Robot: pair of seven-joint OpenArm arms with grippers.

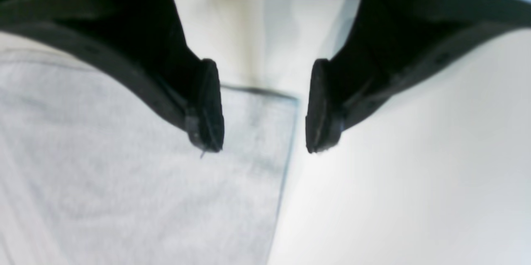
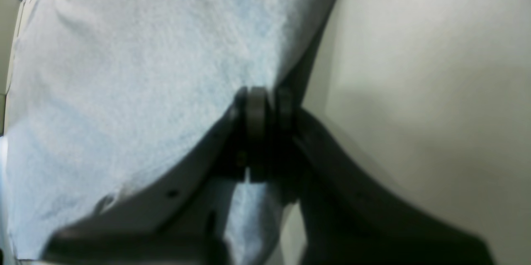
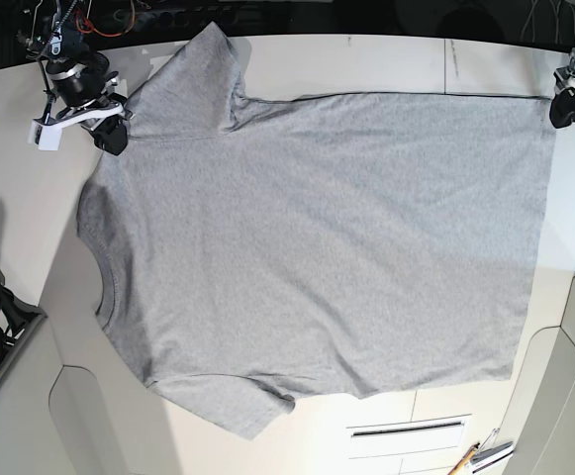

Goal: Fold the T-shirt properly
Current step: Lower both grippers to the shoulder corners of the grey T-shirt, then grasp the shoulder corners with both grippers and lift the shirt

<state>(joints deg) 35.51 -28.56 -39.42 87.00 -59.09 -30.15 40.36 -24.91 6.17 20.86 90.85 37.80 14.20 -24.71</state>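
**T-Shirt Flat, One Corner Gripped**

While the T-shirt lies spread flat on the bench, collar toward my right arm, only the wrist views show tool state. My right tool is clenched on shoulder fabric. My left tool is released, its pads astride the hem corner.

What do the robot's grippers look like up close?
Both are matte black. The left gripper has two curved, horn-like fingers ending in flat oval pads. The right gripper has the same curved black fingers with small holes. In the base view, its arm carries a white bracket and coloured wires.
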